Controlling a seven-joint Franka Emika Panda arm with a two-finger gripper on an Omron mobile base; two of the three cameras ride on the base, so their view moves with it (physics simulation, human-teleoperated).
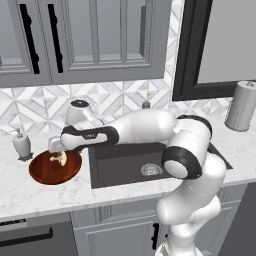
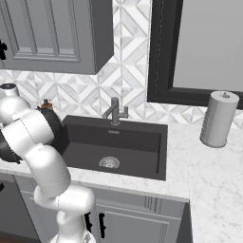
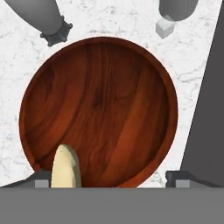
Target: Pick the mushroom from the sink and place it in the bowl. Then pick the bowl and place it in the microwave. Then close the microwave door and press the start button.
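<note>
Released pincer point(image 1: 56, 152) hovers over the bowl point(image 1: 42, 172) holding the mushroom point(image 1: 60, 158); right base view shows the sink point(image 2: 142, 142).

The arm point(image 1: 150, 127) is glossy white, built of fat rounded segments joined by black bands at the joints. Its thick column point(image 1: 187, 215) swells in bulging sections. The forearm point(image 1: 90, 136) ends in a black sleeve with faint pale lettering and a grey hand.

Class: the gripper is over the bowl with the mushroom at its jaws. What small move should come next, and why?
Probably lift the gripper straight up. Its jaws look open and the mushroom already lies inside the bowl, so clearing the rim comes before regrasping the bowl.
</note>
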